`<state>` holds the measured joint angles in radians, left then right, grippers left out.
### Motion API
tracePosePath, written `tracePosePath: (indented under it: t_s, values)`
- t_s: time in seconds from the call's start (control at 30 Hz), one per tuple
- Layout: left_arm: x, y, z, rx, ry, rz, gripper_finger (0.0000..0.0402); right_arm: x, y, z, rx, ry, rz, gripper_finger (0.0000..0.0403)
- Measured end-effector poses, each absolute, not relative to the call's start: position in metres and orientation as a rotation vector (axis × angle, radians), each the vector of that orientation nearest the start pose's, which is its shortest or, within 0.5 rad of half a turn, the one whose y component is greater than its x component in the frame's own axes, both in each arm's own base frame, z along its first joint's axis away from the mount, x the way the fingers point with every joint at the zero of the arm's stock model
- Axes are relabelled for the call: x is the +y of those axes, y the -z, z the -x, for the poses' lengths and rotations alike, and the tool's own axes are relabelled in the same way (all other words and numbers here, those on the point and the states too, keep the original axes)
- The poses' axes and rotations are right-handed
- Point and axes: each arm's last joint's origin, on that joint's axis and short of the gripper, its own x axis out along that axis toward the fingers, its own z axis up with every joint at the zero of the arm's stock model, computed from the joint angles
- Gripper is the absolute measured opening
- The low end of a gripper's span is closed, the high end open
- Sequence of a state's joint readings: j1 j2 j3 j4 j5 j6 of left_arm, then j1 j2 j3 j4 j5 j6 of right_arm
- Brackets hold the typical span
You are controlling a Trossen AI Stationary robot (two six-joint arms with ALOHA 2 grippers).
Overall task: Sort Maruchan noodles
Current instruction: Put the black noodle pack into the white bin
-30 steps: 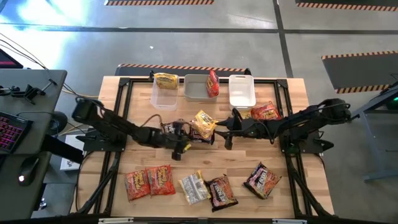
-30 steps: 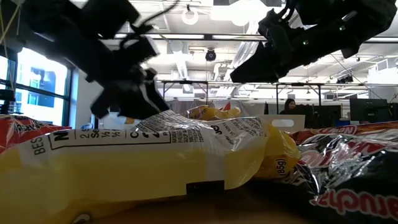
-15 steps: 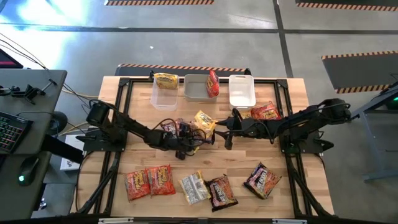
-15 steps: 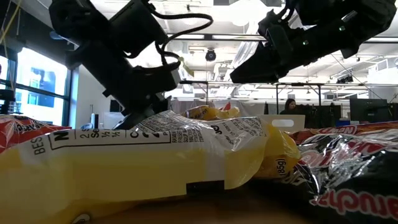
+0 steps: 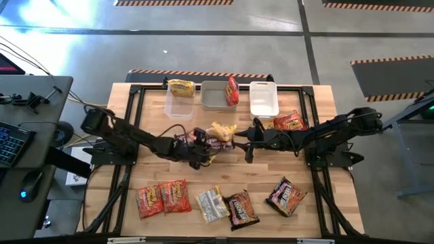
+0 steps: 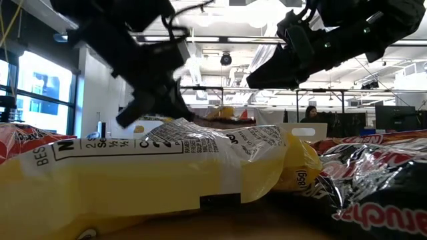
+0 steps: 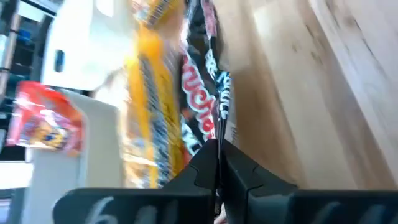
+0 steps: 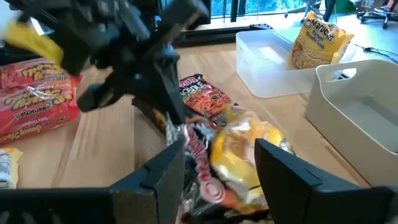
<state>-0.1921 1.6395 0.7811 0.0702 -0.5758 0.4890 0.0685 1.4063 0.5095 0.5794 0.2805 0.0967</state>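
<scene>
A pale wooden desk with a black frame fills the high view, crossed by two dark arms that meet near its middle. The left tool is clamped shut on the edge of a black packet; in the left wrist view its two fingers press flat together over the crinkled wrapper. A yellow packet lies against the black one, at the fingertips of both arms. The right tool hovers just beside the pair with its fingers partly open, the yellow and black wrappers showing between them in the right wrist view.

Three rectangular tubs line the far edge: a clear tub with a yellow packet on its far rim, a grey tub holding a red packet on end, and a white tub. Another red packet lies flat just by the white tub.

Along the near edge sit five flat, glossy packets, well apart from the arms: two red ones side by side, a pale yellow one, and two black ones to its right. Bare wood lies open between this row and the tools.
</scene>
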Motion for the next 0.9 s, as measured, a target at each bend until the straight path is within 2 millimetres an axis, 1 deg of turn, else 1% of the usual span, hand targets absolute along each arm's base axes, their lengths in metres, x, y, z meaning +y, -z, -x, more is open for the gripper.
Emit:
tracePosePath:
  t_s: [0.23,0.37,0.43,0.5,0.6,0.7,0.77,0.83,0.9]
  values:
    - [-0.042,-0.189,-0.292,0.773,-0.164,-0.84,0.0,0.012,-0.182,-0.268,0.29,0.177,-0.044,0.0179]
    - [-0.043,-0.2,-0.284,0.742,-0.129,-0.92,0.0,0.013,-0.182,-0.268,0.288,0.171,-0.023,0.0181]
    - [-0.043,-0.204,-0.282,0.725,-0.107,-0.898,0.0,0.014,-0.182,-0.268,0.293,0.167,-0.014,0.0189]
    - [-0.042,-0.207,-0.281,0.698,-0.091,-0.833,0.0,0.017,-0.184,-0.27,0.306,0.161,-0.026,0.0204]
    - [-0.04,-0.209,-0.282,0.662,-0.067,-0.683,0.0,0.024,-0.191,-0.276,0.32,0.157,-0.055,0.0238]
    - [-0.039,-0.209,-0.283,0.646,-0.087,-0.508,0.0,0.034,-0.204,-0.284,0.353,0.22,-0.098,0.0271]
    - [-0.039,-0.209,-0.283,0.636,-0.134,-0.389,0.0,0.04,-0.216,-0.289,0.379,0.299,-0.171,0.0285]
    - [-0.038,-0.21,-0.283,0.622,-0.206,-0.26,0.0,0.045,-0.227,-0.292,0.415,0.341,-0.262,0.0289]
    - [-0.037,-0.211,-0.284,0.598,-0.251,-0.153,0.0,0.049,-0.237,-0.295,0.425,0.372,-0.393,0.029]
